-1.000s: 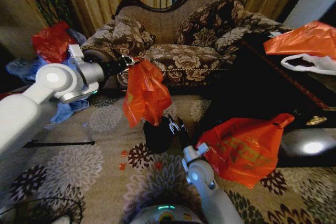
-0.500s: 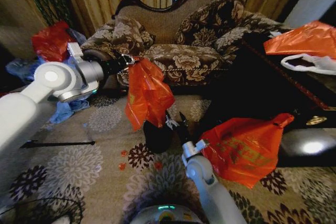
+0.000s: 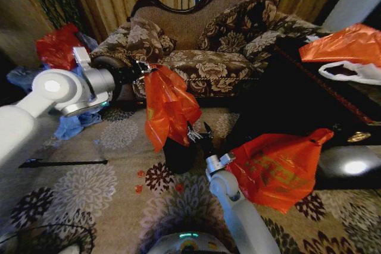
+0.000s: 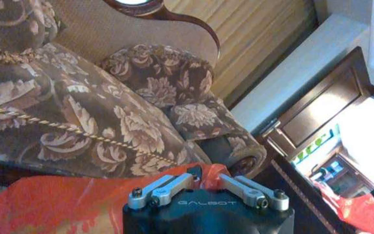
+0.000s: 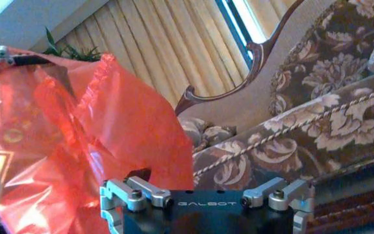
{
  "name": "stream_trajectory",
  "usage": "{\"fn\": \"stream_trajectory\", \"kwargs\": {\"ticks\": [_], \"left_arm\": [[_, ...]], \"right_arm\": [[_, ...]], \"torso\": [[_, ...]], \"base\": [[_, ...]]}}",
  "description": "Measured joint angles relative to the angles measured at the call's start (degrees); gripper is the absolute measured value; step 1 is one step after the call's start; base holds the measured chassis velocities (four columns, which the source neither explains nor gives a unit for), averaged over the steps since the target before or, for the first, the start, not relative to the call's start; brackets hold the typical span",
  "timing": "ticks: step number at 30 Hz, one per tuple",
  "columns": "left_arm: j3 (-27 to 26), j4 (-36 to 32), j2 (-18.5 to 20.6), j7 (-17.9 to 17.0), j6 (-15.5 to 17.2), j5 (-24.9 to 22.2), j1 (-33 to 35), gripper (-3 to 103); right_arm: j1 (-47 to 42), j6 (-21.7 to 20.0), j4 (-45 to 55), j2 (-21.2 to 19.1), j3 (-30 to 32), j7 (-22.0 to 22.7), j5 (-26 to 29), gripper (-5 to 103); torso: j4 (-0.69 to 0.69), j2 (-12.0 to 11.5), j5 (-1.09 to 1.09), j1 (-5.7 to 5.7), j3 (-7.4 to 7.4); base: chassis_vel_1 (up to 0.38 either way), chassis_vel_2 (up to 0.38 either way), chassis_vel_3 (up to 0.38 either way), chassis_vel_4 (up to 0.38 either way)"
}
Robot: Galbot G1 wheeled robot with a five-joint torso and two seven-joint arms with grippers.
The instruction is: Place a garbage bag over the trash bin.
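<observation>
Garbage bag [image 3: 168, 107] hangs from the left gripper [image 3: 145, 69], whose fingers pinch its top edge. Its lower folds drape over the trash bin [image 3: 178, 154] directly beneath. The right gripper [image 3: 198, 133], fingers spread, sits beside the bag's lower edge, just above the bin.

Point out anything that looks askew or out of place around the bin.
The garbage bag hangs bunched from the left gripper, draping beside the trash bin instead of over its rim. The right gripper, jaws open, sits beside the bag's lower edge.
</observation>
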Motion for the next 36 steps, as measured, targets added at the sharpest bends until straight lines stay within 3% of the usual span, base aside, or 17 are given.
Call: {"fn": "stream_trajectory", "kwargs": {"ticks": [8, 24, 29, 36], "left_arm": [[-0.35, -1.2, 0.24, 0.15, -0.01, 0.05, 1.55, 0], [-0.39, -3.79, 0.8, 0.87, 0.12, 0.06, 4.06, 0], [-0.37, -4.01, 0.91, 0.89, 0.23, 0.37, 4.74, 0], [-0.2, -3.34, -0.17, 0.94, 0.33, 1.19, 5.2, 0]], "right_arm": [[1.86, -0.22, 1.5, -1.05, -0.29, 0.74, 1.01, 100], [8.6, -0.44, -0.76, 0.48, -2.09, 2.31, 3.21, 100], [8.78, 0.5, -0.49, 0.6, -1.68, 2.37, 4.52, 85], [7.53, 1.05, 2.04, -1.32, -0.28, 1.71, 6.86, 53]], "torso": [[-0.01, 0.0, 0.0, 0.0, 0.0], [0.0, 0.0, 0.0, 0.0, 0.0], [0.0, 0.0, 0.0, 0.0, 0.0], [-0.01, 0.0, 0.0, 0.0, 0.0]], "base": [[0.0, 0.0, 0.0, 0.0], [0.0, 0.0, 0.0, 0.0], [0.0, 0.0, 0.0, 0.0], [0.0, 0.0, 0.0, 0.0]]}}
